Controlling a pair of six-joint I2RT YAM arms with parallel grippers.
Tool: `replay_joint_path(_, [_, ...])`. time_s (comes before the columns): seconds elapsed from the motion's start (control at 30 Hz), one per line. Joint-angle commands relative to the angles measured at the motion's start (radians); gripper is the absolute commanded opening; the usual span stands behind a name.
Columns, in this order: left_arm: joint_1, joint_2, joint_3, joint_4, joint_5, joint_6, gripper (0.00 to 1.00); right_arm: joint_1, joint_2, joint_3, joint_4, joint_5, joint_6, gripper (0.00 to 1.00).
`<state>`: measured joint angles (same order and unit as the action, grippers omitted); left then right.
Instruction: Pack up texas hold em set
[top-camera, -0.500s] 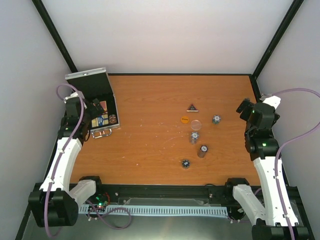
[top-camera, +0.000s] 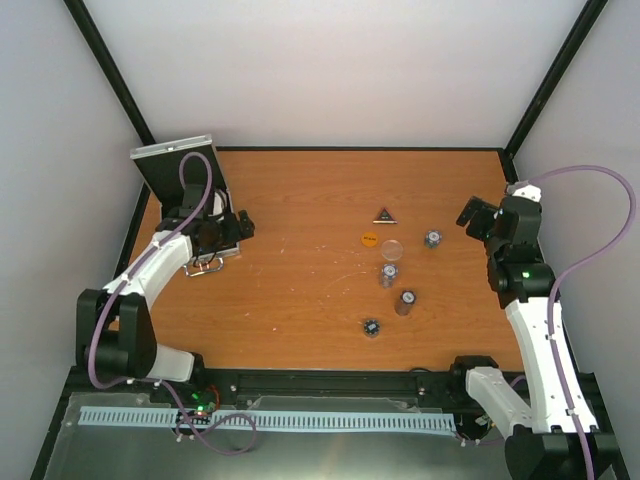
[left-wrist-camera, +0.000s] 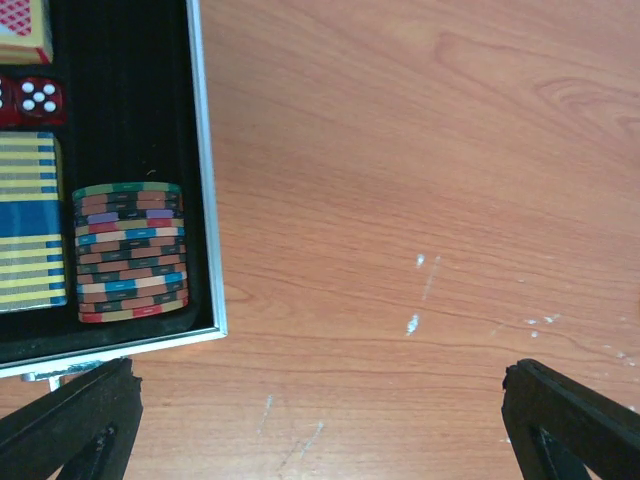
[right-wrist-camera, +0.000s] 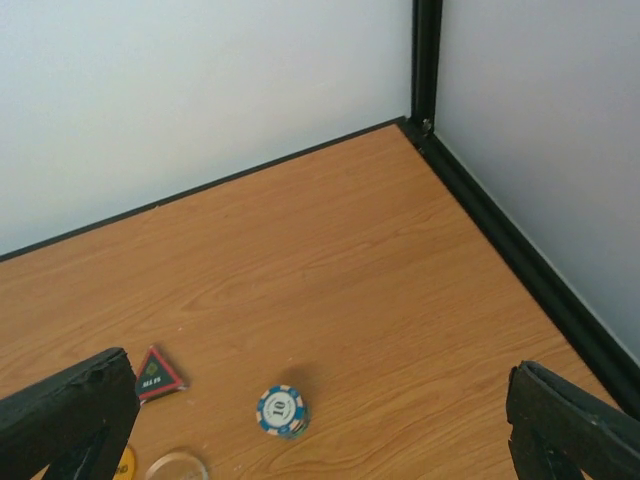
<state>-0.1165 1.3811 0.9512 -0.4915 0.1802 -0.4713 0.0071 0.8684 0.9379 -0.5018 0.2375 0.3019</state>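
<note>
The table (top-camera: 300, 300) holds a job barely begun, as far as can be judged. The case (top-camera: 170, 165) sits at ten o'clock, in the far left corner, with its lid standing up. The left wrist view shows its black lining already holding a row of chips (left-wrist-camera: 132, 252), a striped deck of cards (left-wrist-camera: 28, 235) and red dice (left-wrist-camera: 40, 97).

The left claw (top-camera: 235, 225) hangs over the wood just beside the case's right rim, spread fully wide and holding nothing. The right claw (top-camera: 470, 215), at three o'clock, is just as wide and just as empty, near the loose pieces but touching none.

Left to pack, right of centre between one and four o'clock, are four chip stacks (top-camera: 432, 238) (top-camera: 388, 274) (top-camera: 406, 301) (top-camera: 371, 327), the clear disc (top-camera: 392, 248), the orange disc (top-camera: 369, 239) and the triangle button (top-camera: 385, 214). All lie well apart from the case. After those, the lid needs shutting.
</note>
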Motion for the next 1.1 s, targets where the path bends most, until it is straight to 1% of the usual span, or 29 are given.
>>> replay_joint_path(0.0, [-0.002,0.048,0.037,-0.018,0.012,0.004,0.99,0.003,0.019,0.001,-0.045,-0.088,0.034,1.0])
replay_joint_path(0.1, [-0.002,0.093,0.04,-0.002,0.025,0.015,0.97,0.002,0.038,-0.004,-0.051,-0.125,0.038,1.0])
replay_joint_path(0.17, [-0.002,0.115,0.054,0.0,0.017,0.034,0.93,0.002,0.051,-0.004,-0.053,-0.138,0.052,1.0])
replay_joint_path(0.27, [-0.002,0.131,0.102,-0.016,-0.081,0.062,0.89,0.002,0.069,0.001,-0.051,-0.163,0.074,1.0])
replay_joint_path(0.33, [-0.001,0.144,0.135,0.005,-0.106,0.087,0.87,0.002,0.078,0.0,-0.039,-0.188,0.081,1.0])
replay_joint_path(0.4, [-0.001,0.196,0.192,0.007,-0.1,0.116,0.86,0.002,0.091,0.0,-0.026,-0.208,0.082,1.0])
replay_joint_path(0.5, [0.0,0.312,0.319,-0.067,-0.15,0.125,0.84,0.003,0.122,0.02,-0.024,-0.224,0.072,1.0])
replay_joint_path(0.57, [0.001,0.379,0.375,-0.088,-0.16,0.118,0.83,0.002,0.138,0.043,-0.033,-0.225,0.063,1.0])
replay_joint_path(0.67, [0.001,0.461,0.438,-0.107,-0.154,0.105,0.82,0.003,0.14,0.05,-0.034,-0.215,0.056,1.0])
replay_joint_path(0.87, [0.001,0.568,0.522,-0.144,-0.178,0.101,0.83,0.002,0.111,0.039,-0.055,-0.214,0.055,1.0])
replay_joint_path(1.07, [0.0,0.624,0.52,-0.149,-0.192,0.112,0.83,0.002,0.076,0.008,-0.082,-0.211,0.052,1.0])
